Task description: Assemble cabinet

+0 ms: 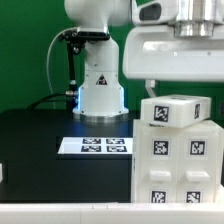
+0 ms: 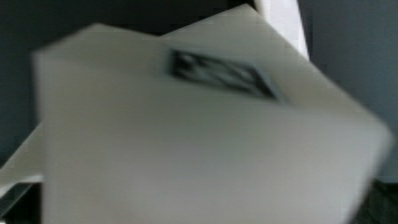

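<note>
Filling the exterior view from about three to five o'clock, nearest the lens, the cabinet [image 1: 180,150] is standing as a tall white stack of blocks, its faces carrying black-and-white square tags, with one smaller tagged block sitting slightly askew on top. Directly above it, at about one o'clock, the arm's wrist is hanging, but only part of one of the gripper's fingers is showing in the exterior view; going by how the wrist is hovering free above the stack, the pincer is reckoned to be spread wide and gripping nothing. In the wrist view a blurred white tagged piece [image 2: 196,130] of the cabinet is looming very close and filling most of the picture.

Judging by the stacked form, much of the assembly is looking done, with the top block probably waiting to be squared or seated; what else is remaining cannot be told, since no loose parts are showing.

At about seven o'clock the marker board [image 1: 95,146] is lying flat on the black table [image 1: 40,140], well apart from the cabinet. Any inner compartments are facing away or hidden, so their contents cannot be told.
</note>
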Action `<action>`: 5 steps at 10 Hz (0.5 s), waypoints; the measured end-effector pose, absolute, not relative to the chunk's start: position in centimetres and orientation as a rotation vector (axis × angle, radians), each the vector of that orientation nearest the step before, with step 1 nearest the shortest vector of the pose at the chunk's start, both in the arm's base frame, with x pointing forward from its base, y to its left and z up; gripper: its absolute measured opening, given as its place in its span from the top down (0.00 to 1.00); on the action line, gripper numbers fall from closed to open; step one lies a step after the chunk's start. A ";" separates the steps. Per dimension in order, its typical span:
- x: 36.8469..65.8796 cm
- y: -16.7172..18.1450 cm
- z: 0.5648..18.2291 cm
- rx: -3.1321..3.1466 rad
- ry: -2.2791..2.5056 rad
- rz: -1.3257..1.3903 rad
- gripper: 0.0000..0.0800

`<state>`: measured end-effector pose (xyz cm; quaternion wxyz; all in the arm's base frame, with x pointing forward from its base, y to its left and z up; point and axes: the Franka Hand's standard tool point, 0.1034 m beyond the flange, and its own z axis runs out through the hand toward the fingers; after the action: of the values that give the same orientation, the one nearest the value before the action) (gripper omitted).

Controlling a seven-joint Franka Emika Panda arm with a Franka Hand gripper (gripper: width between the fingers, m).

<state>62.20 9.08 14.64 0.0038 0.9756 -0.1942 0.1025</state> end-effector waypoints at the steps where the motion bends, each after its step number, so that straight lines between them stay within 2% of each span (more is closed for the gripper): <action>1: 62.3 8.5 14.7 3.056 -0.604 0.317 0.00; 5: 63.3 6.6 16.0 3.046 -0.630 0.314 0.00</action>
<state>63.30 6.61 15.96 0.0077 0.9743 -0.2015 0.1004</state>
